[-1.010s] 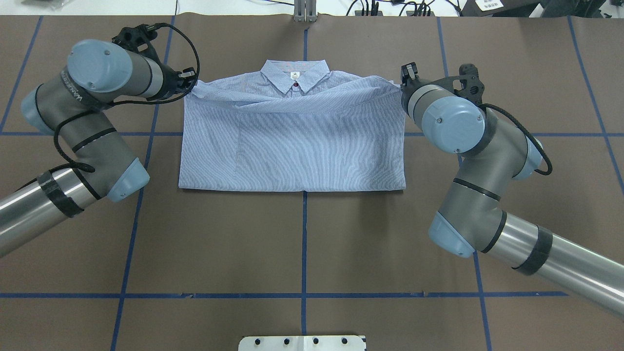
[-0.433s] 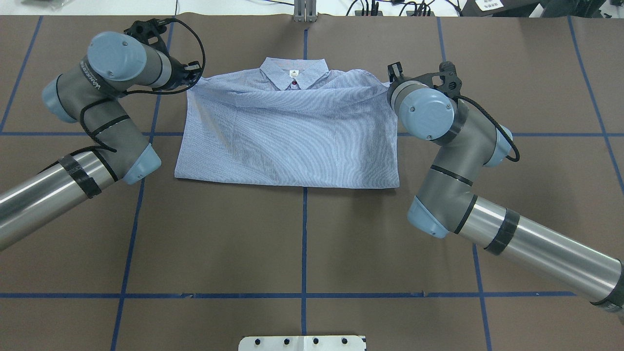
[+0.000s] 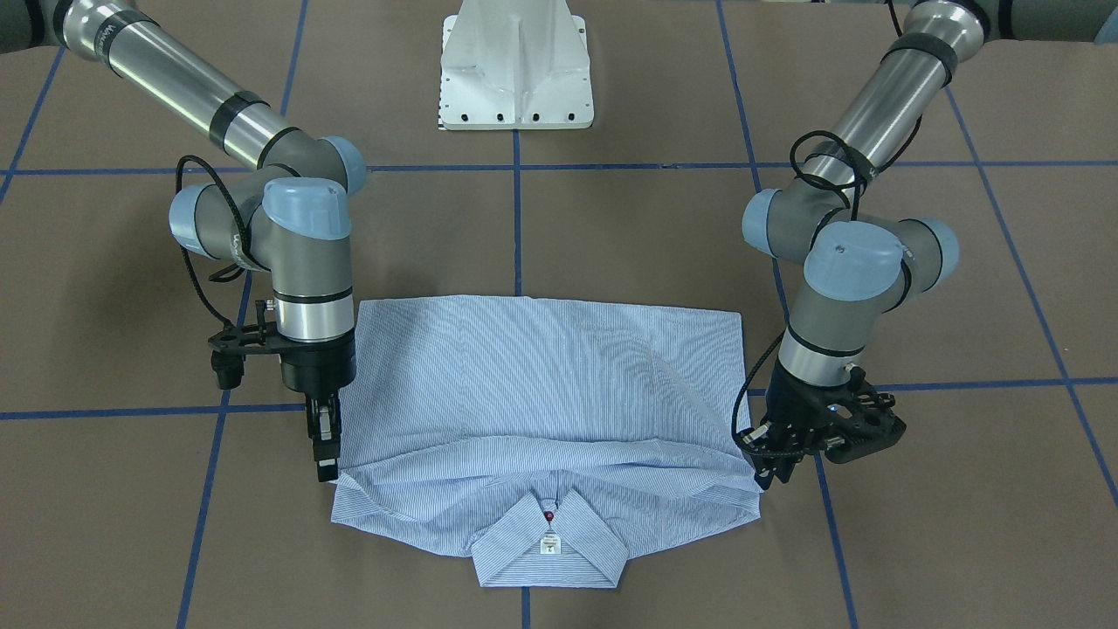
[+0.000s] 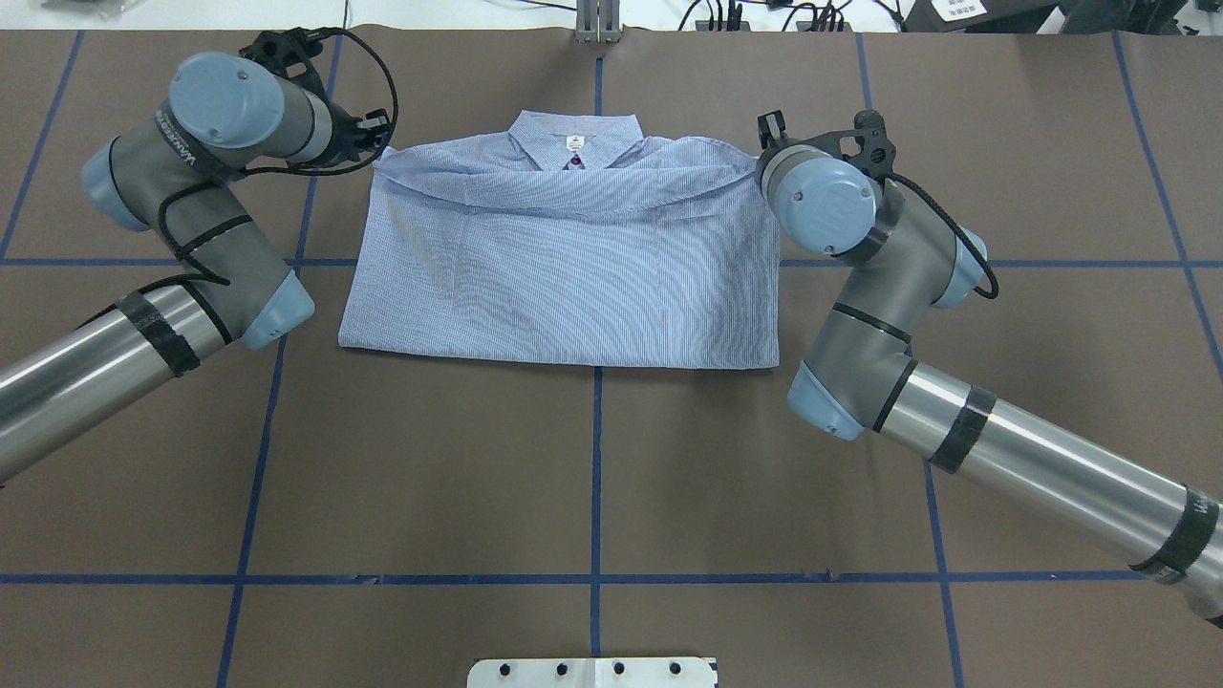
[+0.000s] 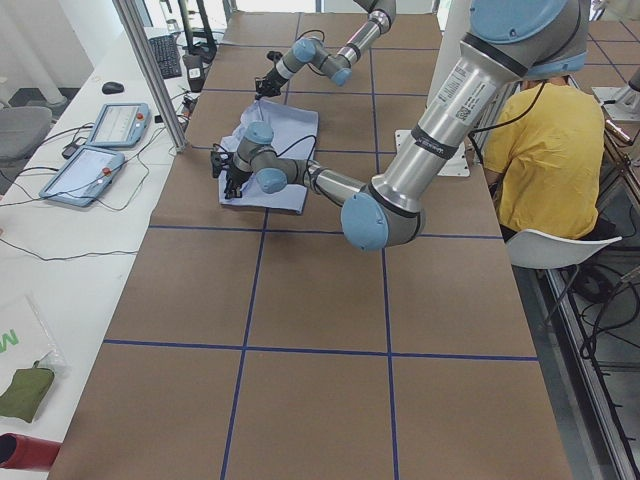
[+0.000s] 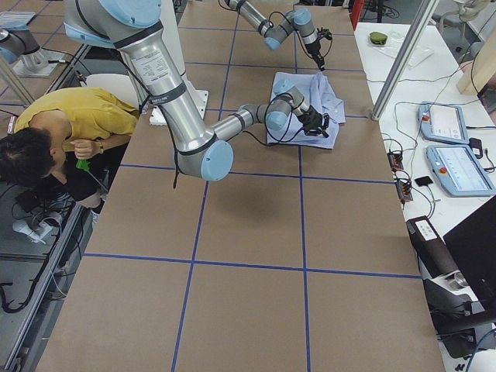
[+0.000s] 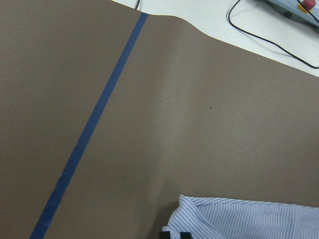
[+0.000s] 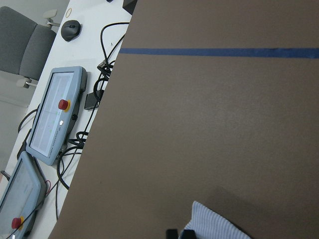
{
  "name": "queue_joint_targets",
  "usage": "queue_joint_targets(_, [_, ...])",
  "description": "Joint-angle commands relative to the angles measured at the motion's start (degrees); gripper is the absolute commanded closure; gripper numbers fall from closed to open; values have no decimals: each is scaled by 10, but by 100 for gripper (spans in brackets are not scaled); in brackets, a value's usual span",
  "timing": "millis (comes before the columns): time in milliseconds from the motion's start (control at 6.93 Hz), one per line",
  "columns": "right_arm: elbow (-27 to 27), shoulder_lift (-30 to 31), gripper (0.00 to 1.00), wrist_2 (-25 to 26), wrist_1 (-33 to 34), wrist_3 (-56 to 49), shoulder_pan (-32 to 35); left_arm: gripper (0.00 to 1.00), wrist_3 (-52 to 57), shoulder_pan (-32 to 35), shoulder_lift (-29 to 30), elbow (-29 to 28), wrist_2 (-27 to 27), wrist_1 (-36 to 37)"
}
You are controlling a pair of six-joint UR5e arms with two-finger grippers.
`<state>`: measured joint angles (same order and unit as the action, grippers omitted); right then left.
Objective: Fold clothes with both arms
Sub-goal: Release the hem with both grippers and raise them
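A person in a yellow top [image 5: 545,150] sits bent forward behind the robot's side of the table. At the near edge, in the middle, stands the white pedestal base [image 4: 592,672]. The table [image 4: 430,478] is covered in brown paper and marked off by blue tape lines [image 4: 595,459].

The left arm [image 4: 86,368] and the right arm [image 4: 1041,478] reach from the two near corners toward the far half of the table. There the light blue striped shirt [image 4: 564,287] lies centred on the middle tape line. It is doubled over, with its straight folded edge toward the robot and its collar [image 3: 511,550] toward the far edge. A white neck tag [image 3: 549,546] and a dark red button [image 3: 548,516] show at the collar.

The left gripper [image 3: 762,476] is opening at the shirt's far corner on the robot's left. The right gripper [image 3: 327,467] is pinched on the opposite far corner. Both corners are at the gripper fingers, and the top layer sags between them in a loose band just in front of the collar.

Past the far edge, on a white surface, lie two teach pendants [image 8: 52,114] with cables and a computer mouse [image 8: 72,30].
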<state>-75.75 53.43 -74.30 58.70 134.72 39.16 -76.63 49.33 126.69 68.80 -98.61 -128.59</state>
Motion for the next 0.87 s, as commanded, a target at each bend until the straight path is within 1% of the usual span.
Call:
queue_joint_targets(0, [26,-30,25,-28,-3,3,39,56,37,31,0,-1,-4,0])
queue_joint_targets(144, [26,-29,10,-77,-22,2,61,56,48,40,0,-1,-15,0])
queue_joint_targets(289, [4,-23,9,-82,-44,8,61,56,49,49,-5,4,-46,-2])
queue_joint_targets(433, [-67,26,8,-84,-41,10,23,56,49,53,-8,10,-60,-1])
queue_joint_targets(577, [-137,82,8,-83,-39,10,-16,56,49,56,-13,22,-61,0])
queue_joint_targets(721, [-209,150,8,-83,-34,10,-53,56,49,56,-26,33,-62,-2])
